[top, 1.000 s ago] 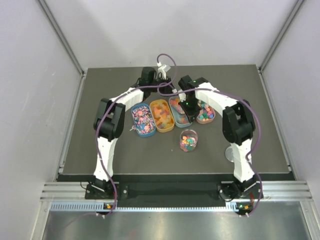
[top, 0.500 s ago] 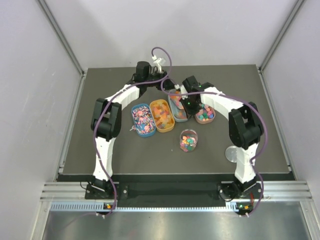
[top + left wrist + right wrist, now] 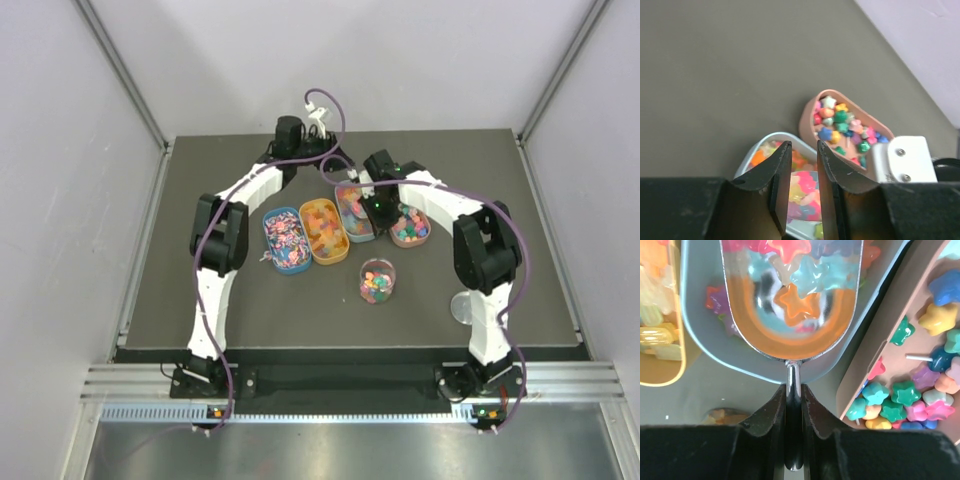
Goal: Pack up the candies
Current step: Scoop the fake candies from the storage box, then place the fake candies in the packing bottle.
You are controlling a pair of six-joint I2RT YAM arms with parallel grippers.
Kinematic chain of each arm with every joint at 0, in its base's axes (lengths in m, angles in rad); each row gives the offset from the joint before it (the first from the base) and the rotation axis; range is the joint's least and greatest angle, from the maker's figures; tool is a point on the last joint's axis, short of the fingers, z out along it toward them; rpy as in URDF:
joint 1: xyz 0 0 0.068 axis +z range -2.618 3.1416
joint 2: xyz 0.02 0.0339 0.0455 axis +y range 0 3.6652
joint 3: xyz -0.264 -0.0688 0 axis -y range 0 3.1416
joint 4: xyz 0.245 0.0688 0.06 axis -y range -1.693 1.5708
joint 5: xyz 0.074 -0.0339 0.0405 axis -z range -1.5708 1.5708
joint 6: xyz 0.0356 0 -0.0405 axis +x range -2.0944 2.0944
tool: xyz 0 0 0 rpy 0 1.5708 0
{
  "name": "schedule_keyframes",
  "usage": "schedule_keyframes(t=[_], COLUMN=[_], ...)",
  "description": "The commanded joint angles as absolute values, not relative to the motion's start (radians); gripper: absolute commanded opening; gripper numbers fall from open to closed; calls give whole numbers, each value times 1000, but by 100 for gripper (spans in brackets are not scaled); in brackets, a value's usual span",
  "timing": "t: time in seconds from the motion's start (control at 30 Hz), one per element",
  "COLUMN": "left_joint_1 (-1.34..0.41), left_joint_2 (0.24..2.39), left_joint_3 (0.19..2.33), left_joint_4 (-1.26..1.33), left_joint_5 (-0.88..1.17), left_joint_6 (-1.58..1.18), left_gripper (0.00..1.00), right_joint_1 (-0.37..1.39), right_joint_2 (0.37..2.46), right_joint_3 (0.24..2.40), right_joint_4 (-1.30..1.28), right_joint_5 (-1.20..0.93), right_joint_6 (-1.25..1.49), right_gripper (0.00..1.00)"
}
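The candies are tiny bright sweets spread over four oval trays and a jar. My right gripper is shut on the thin metal handle of a scoop. The scoop's bowl holds star-shaped candies and hangs over the light-blue tray. My left gripper hovers behind that tray, jaws a little apart with nothing between them. Below it lie the light-blue tray and the pink tray of mixed candies.
A blue tray and an orange tray lie left of the light-blue one, and the pink tray lies to its right. A clear jar with candies stands in front. A round lid lies by the right arm.
The left arm's wrist has drawn back toward the far edge and its jaws have widened slightly. The right arm has shifted a little, with the scoop still over the light-blue tray.
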State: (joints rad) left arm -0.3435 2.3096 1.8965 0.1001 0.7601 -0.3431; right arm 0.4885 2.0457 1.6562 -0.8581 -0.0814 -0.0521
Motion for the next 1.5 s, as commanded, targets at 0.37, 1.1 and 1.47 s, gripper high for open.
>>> schedule_keyframes(t=[0.37,1.1,1.47], left_joint_1=[-284,-276,-278], left_joint_2=[2204,2020,1950], left_joint_3=[1815,1744,1641], left_joint_4=[84,-98,-107], left_joint_5=[693,655,650], left_joint_6=[-287,-97,-72], left_gripper=[33,34,35], right_joint_1=[486,483,483], right_joint_2=[1800,1205,937], right_joint_3=[1414,1206,976], right_joint_4=[-494,-744,-928], right_joint_5=[-15,-213,-204], right_joint_6=[-118,-572,-788], right_gripper=[0,0,0])
